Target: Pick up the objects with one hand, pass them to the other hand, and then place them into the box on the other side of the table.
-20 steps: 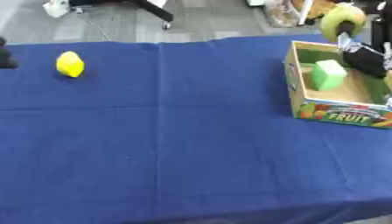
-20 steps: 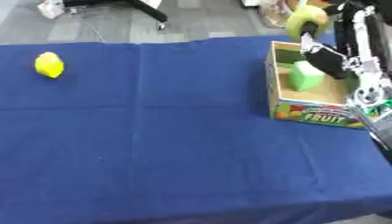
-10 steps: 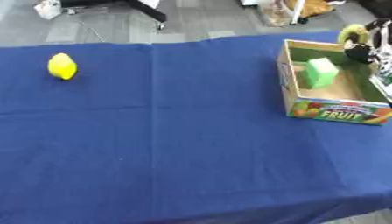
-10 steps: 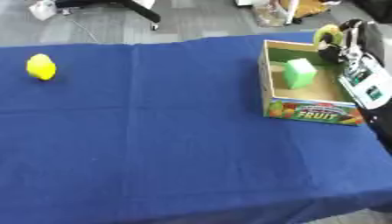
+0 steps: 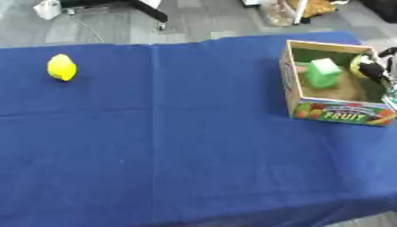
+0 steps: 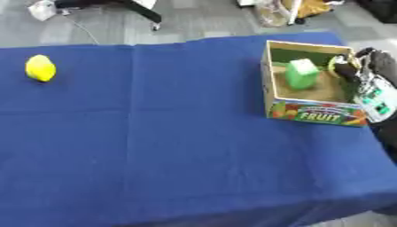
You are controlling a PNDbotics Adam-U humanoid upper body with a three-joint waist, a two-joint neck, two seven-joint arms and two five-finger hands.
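Box: holds green block; right hand inside, apparently curled round yellow-green fruit for release. Lemon awaits pickup at far left; left hand unseen.

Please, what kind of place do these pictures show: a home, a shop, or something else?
Probably a lab or office room set up for robot trials, not a home. A table under a blue cloth holds only a cardboard fruit box and a yellow lemon-like object, and behind it is grey floor.
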